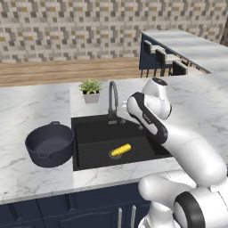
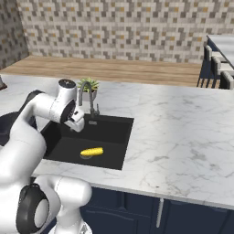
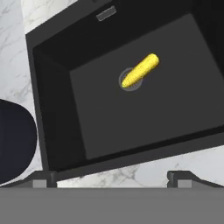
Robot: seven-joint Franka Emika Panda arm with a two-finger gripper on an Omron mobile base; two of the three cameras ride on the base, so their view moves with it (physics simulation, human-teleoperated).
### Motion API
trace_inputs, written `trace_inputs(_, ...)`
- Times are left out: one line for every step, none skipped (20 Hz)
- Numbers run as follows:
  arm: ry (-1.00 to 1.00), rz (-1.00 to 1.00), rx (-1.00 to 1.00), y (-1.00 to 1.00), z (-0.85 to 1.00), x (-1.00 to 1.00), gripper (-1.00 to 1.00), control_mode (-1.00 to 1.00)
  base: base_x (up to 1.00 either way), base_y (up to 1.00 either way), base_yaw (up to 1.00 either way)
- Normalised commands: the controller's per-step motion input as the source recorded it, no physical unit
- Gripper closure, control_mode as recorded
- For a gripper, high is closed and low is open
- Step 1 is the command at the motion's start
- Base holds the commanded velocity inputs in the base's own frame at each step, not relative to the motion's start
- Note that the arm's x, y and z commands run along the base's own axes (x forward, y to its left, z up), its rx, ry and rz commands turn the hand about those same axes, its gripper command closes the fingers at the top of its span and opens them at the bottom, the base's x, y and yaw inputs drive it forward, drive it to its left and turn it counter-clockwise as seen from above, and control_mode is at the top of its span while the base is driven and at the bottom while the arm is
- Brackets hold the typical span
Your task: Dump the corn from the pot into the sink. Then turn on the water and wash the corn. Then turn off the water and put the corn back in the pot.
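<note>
Lying on the floor of the sink [image 1: 93,129], corn [image 1: 121,150] w/ one end over the round metal drain [image 3: 130,81], angled diagonally, untouched by anything. Seen too in right base view at [image 2: 92,151] and hand view at [image 3: 140,70].

Pot [image 1: 49,144] upright on the marble counter [image 1: 26,111] just left of the basin, nothing inside, handles showing front and back; dark curved edge of it at left of hand view [image 3: 13,140].

Gripper [image 3: 113,178] hanging above the sink's front part, looking down into it; fingertips [image 3: 181,177] spread wide apart, nothing between them.

Faucet [image 1: 112,95] curved, grey metal, at the basin's back edge; no water visible. Small potted plant [image 1: 91,90] on counter behind sink, near faucet's left. Dark stools [image 1: 162,60] along the far island at upper right.
</note>
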Motion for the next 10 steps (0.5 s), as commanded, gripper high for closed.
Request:
trace_inputs(0.0,0.0,0.08,-0.53,0.0,0.0,-1.0,-1.0,0.0,0.0,0.0)
trace_inputs(0.0,0.0,0.08,-0.55,0.0,0.0,-1.0,-1.0,0.0,0.0,0.0)
trace_inputs(0.0,0.0,0.07,-0.54,0.0,0.0,-1.0,-1.0,0.0,0.0,0.0)
trace_inputs(0.0,0.0,0.07,-0.56,0.0,0.0,-1.0,-1.0,0.0,0.0,0.0)
trace_inputs(0.0,0.0,0.07,-0.55,0.0,0.0,-1.0,-1.0,0.0,0.0,0.0)
trace_inputs(0.0,0.0,0.07,-0.5,0.0,0.0,-1.0,-1.0,0.0,0.0,0.0)
trace_inputs(0.0,0.0,0.06,-0.47,0.0,0.0,-1.0,-1.0,0.0,0.0,0.0)
trace_inputs(0.0,0.0,0.07,-0.47,0.0,0.0,-1.0,-1.0,0.0,0.0,0.0)
trace_inputs(0.0,0.0,0.06,-0.46,0.0,0.0,-1.0,-1.0,0.0,0.0,0.0)
trace_inputs(0.0,0.0,0.02,-0.46,0.0,0.0,-1.0,-1.0,0.0,0.0,0.0)
